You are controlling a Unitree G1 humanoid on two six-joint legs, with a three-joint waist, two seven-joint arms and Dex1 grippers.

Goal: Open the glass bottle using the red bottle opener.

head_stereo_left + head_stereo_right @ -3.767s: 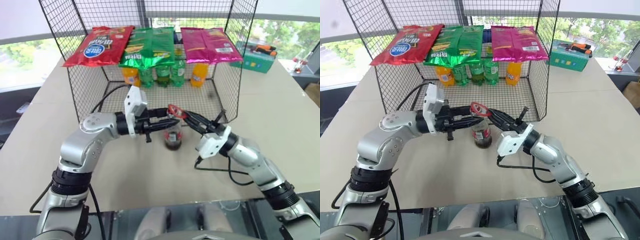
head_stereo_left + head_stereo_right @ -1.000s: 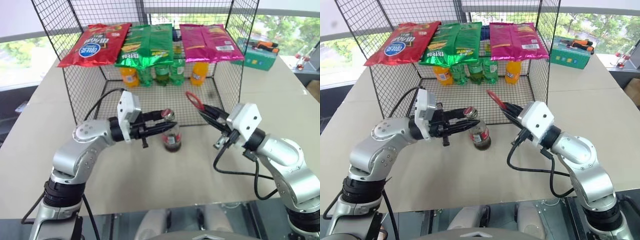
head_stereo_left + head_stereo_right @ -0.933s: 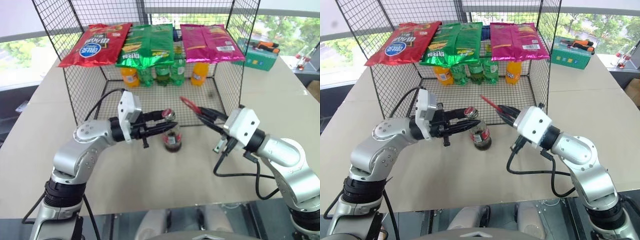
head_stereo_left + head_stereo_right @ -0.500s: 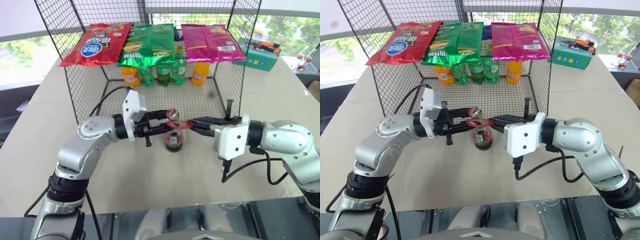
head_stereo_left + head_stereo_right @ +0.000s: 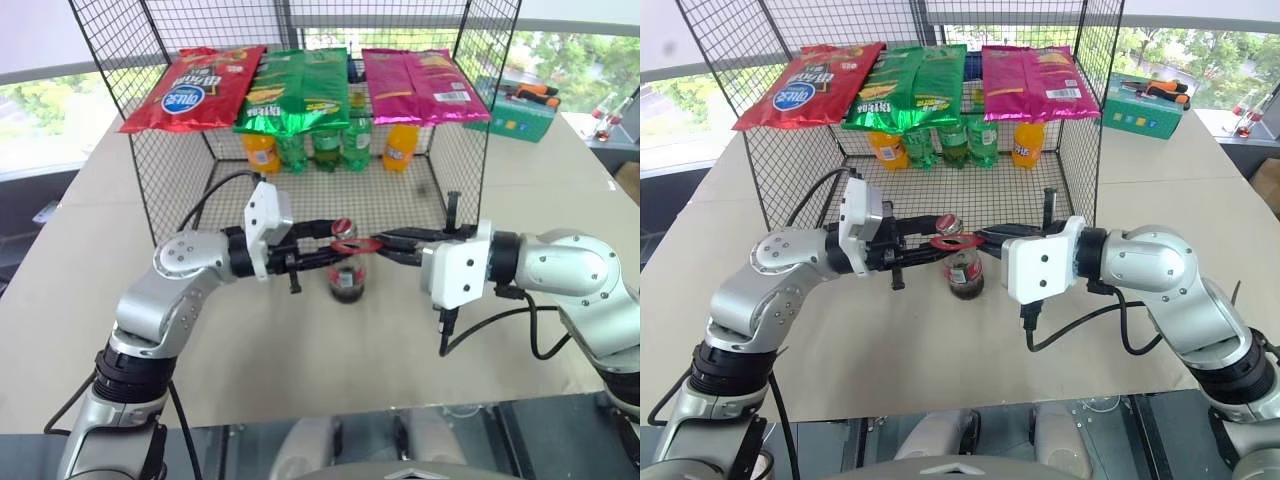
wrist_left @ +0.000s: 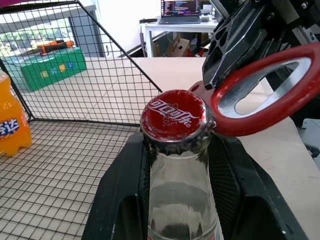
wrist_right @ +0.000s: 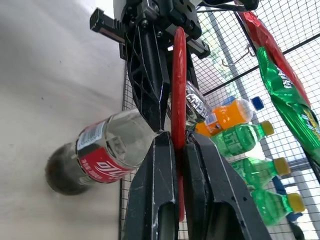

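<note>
The glass bottle (image 5: 346, 282) stands on the table in front of the wire cage, with dark cola low inside and a red label. Its red cap (image 6: 174, 117) is on. My left gripper (image 5: 337, 249) comes in level from the left and is shut on the bottle's neck (image 6: 182, 200), one finger (image 6: 117, 200) on each side. From the right, my right gripper (image 5: 388, 243) holds the red bottle opener (image 5: 352, 245) shut between its fingers (image 7: 160, 165). The opener's ring (image 6: 260, 97) lies flat against the side of the cap's rim.
A wire cage (image 5: 170, 190) stands behind the bottle, with chip bags (image 5: 300, 85) on top and orange and green soda bottles (image 5: 325, 145) at its back. A green box (image 5: 515, 115) sits at the far right. Black cables trail from both wrists.
My right gripper swung the opener down and leftwards from mid-air to the bottle cap, rolling it flat. The left gripper and the bottle stayed put.
</note>
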